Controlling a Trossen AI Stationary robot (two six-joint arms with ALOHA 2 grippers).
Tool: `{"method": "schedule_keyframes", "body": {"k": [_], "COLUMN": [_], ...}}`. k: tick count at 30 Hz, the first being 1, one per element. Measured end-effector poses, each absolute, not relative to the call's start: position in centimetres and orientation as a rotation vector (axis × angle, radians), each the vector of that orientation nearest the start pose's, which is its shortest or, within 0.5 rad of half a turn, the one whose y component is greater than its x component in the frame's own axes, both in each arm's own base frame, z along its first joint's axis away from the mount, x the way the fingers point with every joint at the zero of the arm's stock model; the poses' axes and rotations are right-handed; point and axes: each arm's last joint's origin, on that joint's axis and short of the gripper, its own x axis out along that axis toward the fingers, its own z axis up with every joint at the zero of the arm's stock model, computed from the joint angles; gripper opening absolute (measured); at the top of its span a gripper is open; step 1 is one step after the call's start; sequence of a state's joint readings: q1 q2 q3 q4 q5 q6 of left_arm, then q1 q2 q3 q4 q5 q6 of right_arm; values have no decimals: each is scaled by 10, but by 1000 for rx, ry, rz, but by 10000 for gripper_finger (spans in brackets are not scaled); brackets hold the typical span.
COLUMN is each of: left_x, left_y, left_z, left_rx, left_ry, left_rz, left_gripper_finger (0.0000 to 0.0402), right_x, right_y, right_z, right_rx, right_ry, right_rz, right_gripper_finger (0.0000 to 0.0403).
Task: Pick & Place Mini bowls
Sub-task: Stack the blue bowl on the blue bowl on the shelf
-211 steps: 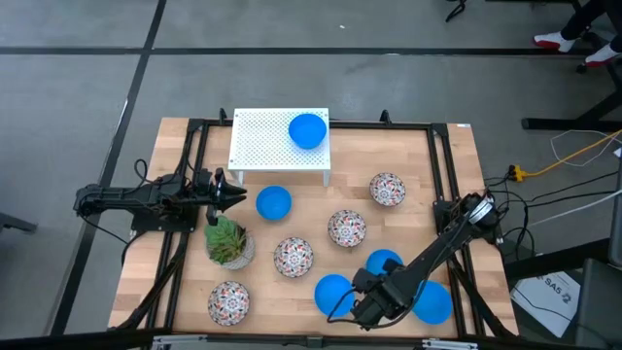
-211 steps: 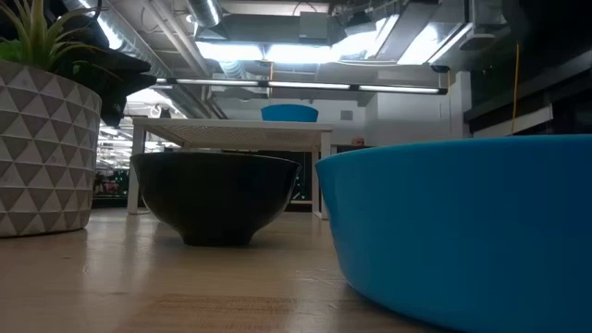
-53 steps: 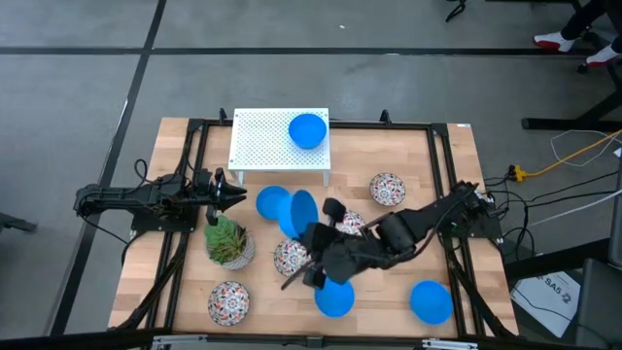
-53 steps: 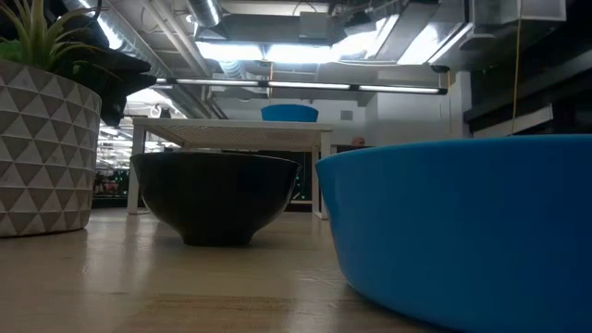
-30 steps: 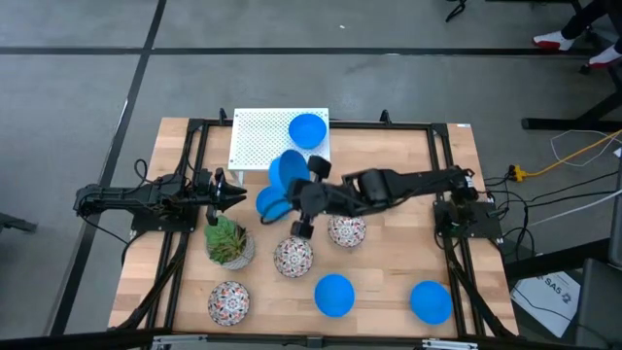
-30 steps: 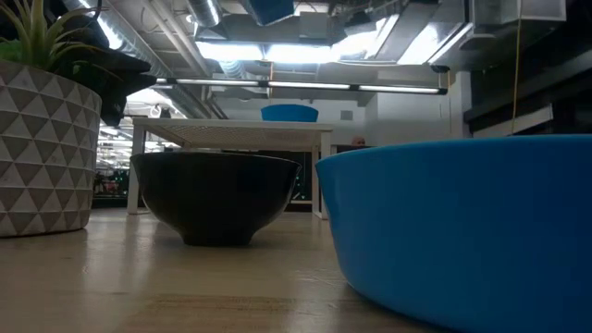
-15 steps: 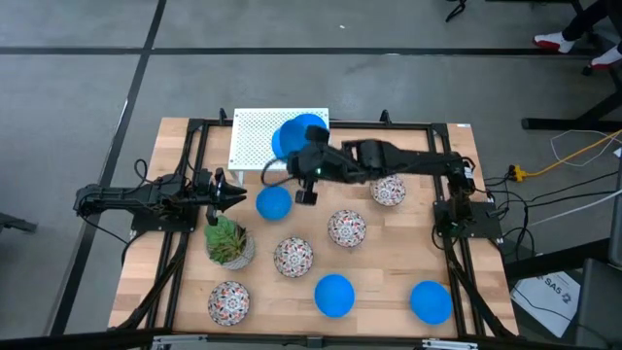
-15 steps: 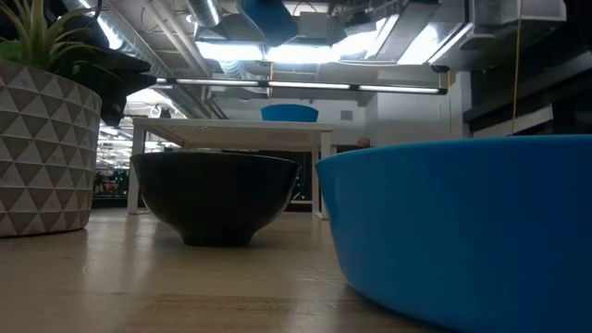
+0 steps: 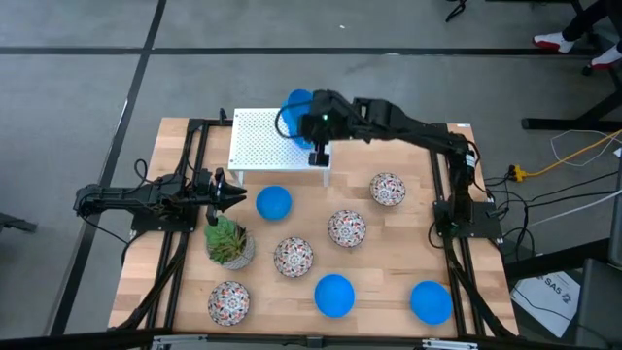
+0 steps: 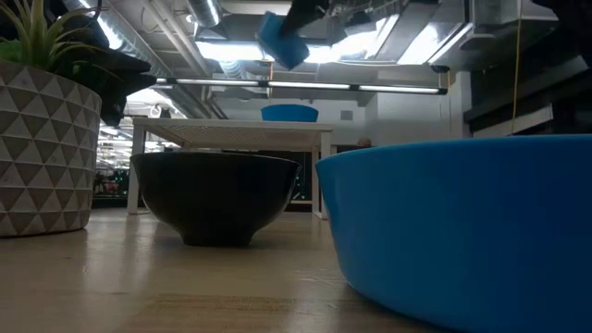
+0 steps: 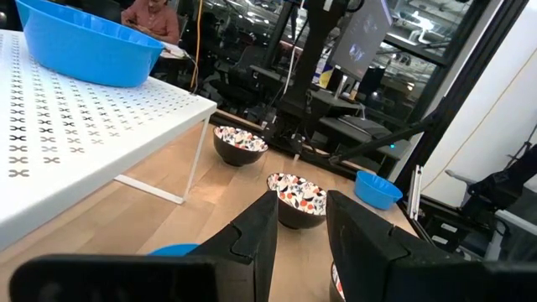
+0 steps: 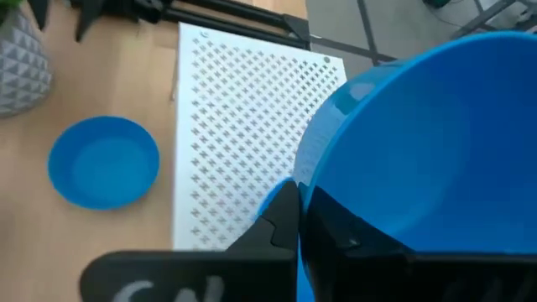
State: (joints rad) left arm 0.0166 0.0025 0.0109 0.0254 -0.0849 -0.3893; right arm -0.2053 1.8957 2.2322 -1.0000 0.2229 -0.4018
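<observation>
- No brand, label or readable writing can be made out on the bowls, the stand or the table.
- A plain blue bowl (image 9: 294,109) is held in the air by the right gripper (image 9: 313,119), whose fingers are pinched together on its rim; it hangs above the back edge of the white perforated stand (image 9: 262,144).
- In the right wrist view the rim of that held bowl (image 12: 419,159) is seen clamped between the dark fingers, with the stand (image 12: 243,134) below it.
- A second blue bowl (image 11: 88,50) is seen resting on the stand in the left wrist view; in the high view it is partly hidden under the right arm.
- The left gripper (image 9: 228,193) is kept at the table's left side, near the potted succulent (image 9: 228,241), its fingers apart and empty.
- Three more blue bowls (image 9: 274,202) (image 9: 334,295) (image 9: 431,301) are left on the wooden table (image 9: 408,243).
- Four speckled white bowls (image 9: 387,189) (image 9: 346,227) (image 9: 293,257) (image 9: 228,301) are spread among them.
- A person (image 11: 151,15) is seen seated beyond the table in the left wrist view.
</observation>
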Motion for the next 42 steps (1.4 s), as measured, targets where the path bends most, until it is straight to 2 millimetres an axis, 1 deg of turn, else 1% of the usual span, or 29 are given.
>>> {"method": "schedule_keyframes", "body": {"k": [4,9,13,19,27,31,36,42], "left_x": [97,97,97,97,97,97,97,97], "left_y": [4,4,4,4,4,4,4,4], "left_z": [170,169,169,169,169,169,170,170], "left_rx": [-390,-390,-390,-390,-390,-390,-390,-390], "left_ry": [-54,-53,-53,-53,-53,-53,-53,-54], "left_rz": [94,94,94,94,94,94,94,94], "left_gripper_finger": [100,100,100,100,100,100,100,100], "right_x": [378,371,368,367,371,373,373,373], "right_y": [-104,-117,-121,-123,-130,-134,-143,-150], "right_z": [432,429,426,422,398,389,378,360], "right_rx": [-382,-342,-389,-431,-459,-488,-479,-478], "right_ry": [743,763,791,833,930,945,969,1016], "right_rz": [-228,-160,-105,-74,-28,-12,-20,7], "right_gripper_finger": [8,8,8,8,8,8,8,8]}}
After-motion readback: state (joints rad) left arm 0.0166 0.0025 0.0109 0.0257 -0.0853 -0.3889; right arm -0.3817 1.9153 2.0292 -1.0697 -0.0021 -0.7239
